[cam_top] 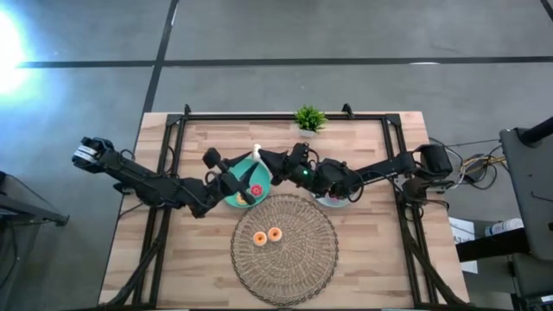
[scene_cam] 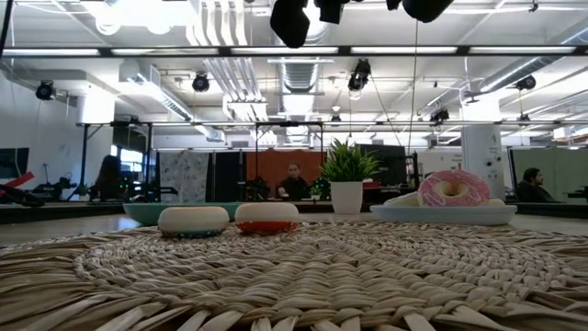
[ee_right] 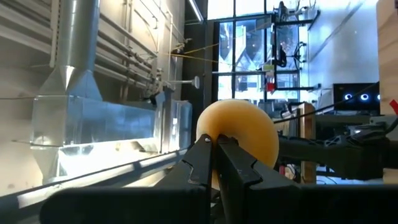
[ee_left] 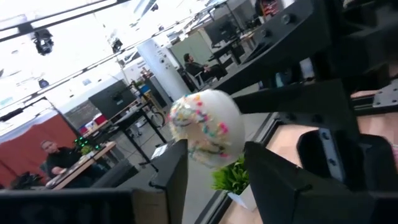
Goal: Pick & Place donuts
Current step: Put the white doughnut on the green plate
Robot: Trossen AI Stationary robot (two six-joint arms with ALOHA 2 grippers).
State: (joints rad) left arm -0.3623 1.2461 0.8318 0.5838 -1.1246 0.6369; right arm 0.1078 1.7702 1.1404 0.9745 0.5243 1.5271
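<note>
My left gripper (cam_top: 251,168) is raised over the teal plate (cam_top: 233,200) and is closing about a white donut with coloured sprinkles (ee_left: 205,127). My right gripper (cam_top: 270,161) is raised beside it and is shut on the same donut, seen from its plain side. Two small orange donuts (cam_top: 267,236) lie flat on the wicker mat (cam_top: 283,259). A red donut (cam_top: 256,188) lies on the teal plate. A pink-frosted donut (scene_cam: 453,188) leans on the light-blue plate (scene_cam: 441,216). The chocolate donut is out of view. My left gripper's two fingers are still apart and do not hold the white sprinkled donut yet. The donut stands out past the fingertips, lifted clear of the plate and the table. My right gripper pinches the same donut at its near edge (ee_right: 214,134) between its two fingers (ee_right: 199,158), which are almost together. The fingers hide the place of contact. The donut stands out past the fingertips, lifted clear of the table.
A small potted plant (cam_top: 309,119) stands at the table's far edge. A black frame (cam_top: 285,116) runs round the tabletop. My right arm (cam_top: 363,175) reaches over the light-blue plate. People sit in the room beyond the table (scene_cam: 294,181).
</note>
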